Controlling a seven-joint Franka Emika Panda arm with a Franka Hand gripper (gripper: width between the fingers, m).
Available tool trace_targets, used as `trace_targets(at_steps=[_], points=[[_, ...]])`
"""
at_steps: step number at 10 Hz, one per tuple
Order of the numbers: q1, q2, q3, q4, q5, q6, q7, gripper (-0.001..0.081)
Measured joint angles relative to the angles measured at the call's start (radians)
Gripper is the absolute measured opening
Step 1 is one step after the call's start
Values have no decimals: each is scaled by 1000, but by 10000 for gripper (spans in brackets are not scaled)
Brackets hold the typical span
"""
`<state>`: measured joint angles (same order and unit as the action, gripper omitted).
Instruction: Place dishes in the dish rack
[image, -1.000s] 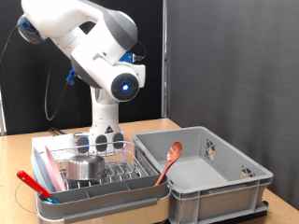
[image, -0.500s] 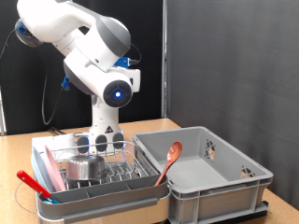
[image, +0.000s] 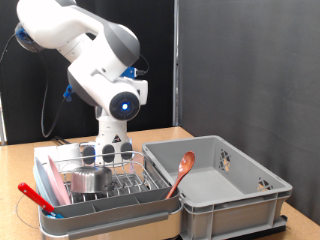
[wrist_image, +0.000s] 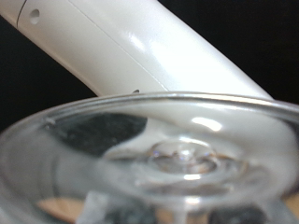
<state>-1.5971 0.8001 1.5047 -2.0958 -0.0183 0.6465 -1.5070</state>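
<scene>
Arm raised above the loaded dish rack

Exterior view: your dish rack on the surface holds the pink plate and steel bowl; jaws hidden. Wrist view: clear glass fills the frame's lower half, grip unclear.

My own white arm is folded up high, well above the dish rack, so the air right over the rack is open. Inside the rack, the steel bowl fills the middle and the pink plate stands at the exterior view's left edge. A red tool lies across that corner. The grey crate sits just beside the rack, with 1 wooden spoon leaning over its wall. Close to my wrist camera, a clear glass blocks the lower half of the view.
</scene>
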Motion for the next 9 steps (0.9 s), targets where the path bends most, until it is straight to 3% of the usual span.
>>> trace_targets(at_steps=[9], points=[[91,97,-162,-54,-162,125,-1,110]])
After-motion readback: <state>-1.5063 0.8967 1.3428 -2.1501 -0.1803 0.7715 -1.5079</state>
